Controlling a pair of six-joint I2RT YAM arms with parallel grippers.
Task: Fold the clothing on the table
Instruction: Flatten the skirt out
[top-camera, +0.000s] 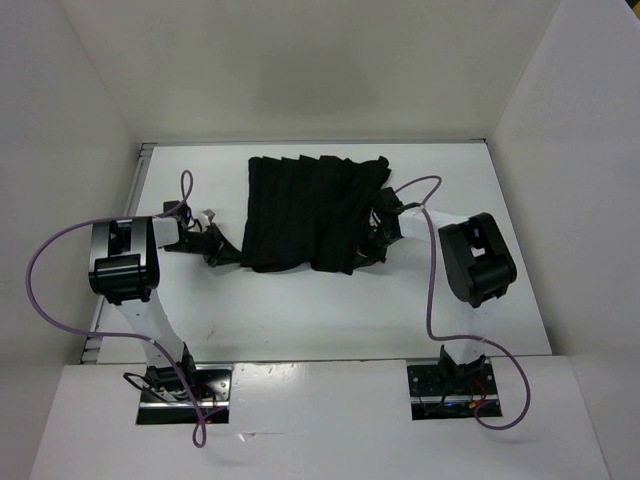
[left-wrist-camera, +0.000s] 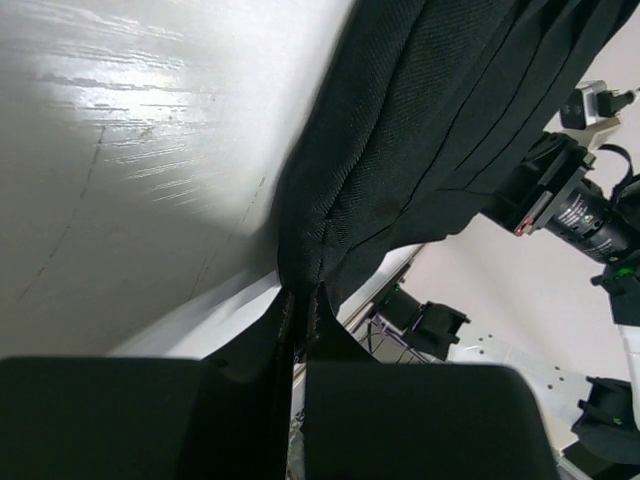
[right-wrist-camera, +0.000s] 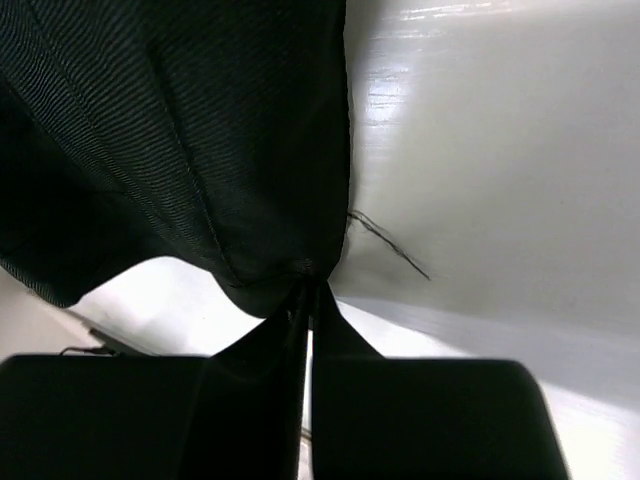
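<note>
The clothing (top-camera: 310, 212) is a black pleated garment lying spread on the white table (top-camera: 300, 310), toward the back. My left gripper (top-camera: 228, 255) is at its near left corner, shut on the fabric; in the left wrist view the clothing (left-wrist-camera: 430, 130) is pinched at my left gripper (left-wrist-camera: 303, 292). At the near right corner my right gripper (top-camera: 372, 250) is shut on the hem; in the right wrist view the clothing (right-wrist-camera: 180, 130) bunches into my right gripper (right-wrist-camera: 310, 288).
White upright walls (top-camera: 60, 150) enclose the table on the left, back and right. Purple cables (top-camera: 430, 270) loop over the table by each arm. The arm bases (top-camera: 185, 385) stand on the near edge. A loose thread (right-wrist-camera: 390, 245) trails from the hem.
</note>
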